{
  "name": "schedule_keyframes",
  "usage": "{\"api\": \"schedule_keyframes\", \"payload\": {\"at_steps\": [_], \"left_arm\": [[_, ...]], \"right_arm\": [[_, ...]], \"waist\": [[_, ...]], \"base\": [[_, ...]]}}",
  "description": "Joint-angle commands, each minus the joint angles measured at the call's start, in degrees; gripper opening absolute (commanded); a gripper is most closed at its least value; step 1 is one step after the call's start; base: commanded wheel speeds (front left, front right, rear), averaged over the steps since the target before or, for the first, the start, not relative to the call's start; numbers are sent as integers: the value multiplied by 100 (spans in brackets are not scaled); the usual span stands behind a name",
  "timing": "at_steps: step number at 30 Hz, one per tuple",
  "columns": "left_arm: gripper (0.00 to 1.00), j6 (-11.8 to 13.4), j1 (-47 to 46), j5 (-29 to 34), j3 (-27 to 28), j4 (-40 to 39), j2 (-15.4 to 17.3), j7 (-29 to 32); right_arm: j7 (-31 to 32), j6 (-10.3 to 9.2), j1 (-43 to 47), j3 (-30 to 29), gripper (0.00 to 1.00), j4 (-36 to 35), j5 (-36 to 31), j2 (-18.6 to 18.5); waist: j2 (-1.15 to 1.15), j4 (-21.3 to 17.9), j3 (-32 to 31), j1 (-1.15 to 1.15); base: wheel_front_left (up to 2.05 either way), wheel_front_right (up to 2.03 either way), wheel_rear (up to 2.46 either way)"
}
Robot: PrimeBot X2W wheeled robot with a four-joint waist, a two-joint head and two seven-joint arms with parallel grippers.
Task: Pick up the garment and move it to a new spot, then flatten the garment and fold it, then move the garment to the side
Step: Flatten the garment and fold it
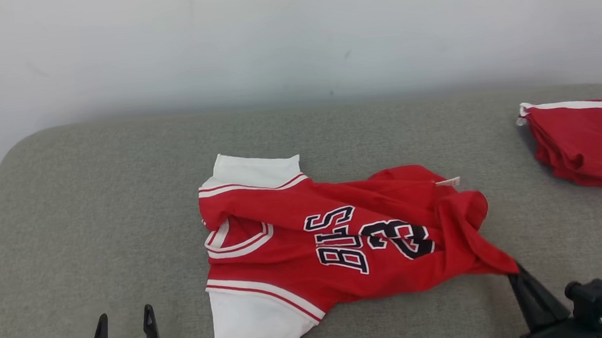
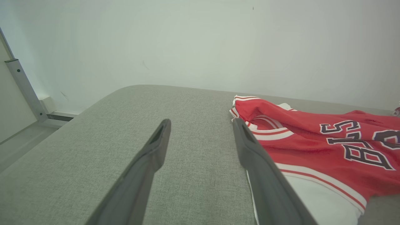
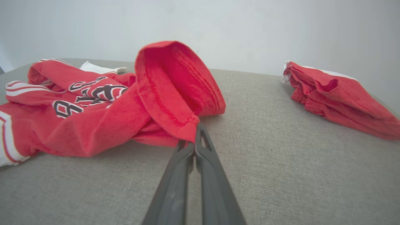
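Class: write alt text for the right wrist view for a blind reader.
The right gripper pinches an edge of a crumpled red-and-white fabric jersey on a grey upholstered surface. A folded red cloth lies apart at right.

Bare lab-like room, plain white wall point(image 1: 290, 30), grey cloth-covered table point(image 1: 94, 206)

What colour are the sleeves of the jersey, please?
White; the jersey sleeves show best in the head view.
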Motion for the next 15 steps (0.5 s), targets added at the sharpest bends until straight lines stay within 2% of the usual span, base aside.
{"api": "schedule_keyframes", "payload": {"at_steps": [1,7,10,12,15], "left_arm": [[100,28,81,-2,6,-26,-7,-19],[100,38,167,-23,8,-76,-7,-19],[100,66,172,-26,-31,-114,-7,-19],[100,66,163,-27,-17,-120,-6,-19],[100,77,157,-44,-24,-126,-7,-19]], "right_arm": [[87,-15,182,69,0,-193,161,-59],[663,-15,1001,-121,0,-1459,666,-381],[912,-15,1373,-406,0,-1981,930,-394],[1113,-16,1599,-583,0,-2262,1227,-246],[1390,-15,1858,-738,0,-2401,1373,-222]], "waist": [[0,-157,-115,0],[0,-296,-85,0],[0,-309,-70,0],[0,-311,-62,0],[0,-293,-53,0]], "base": [[0,0,0],[0,0,0],[0,0,0],[0,0,0],[0,0,0]]}}
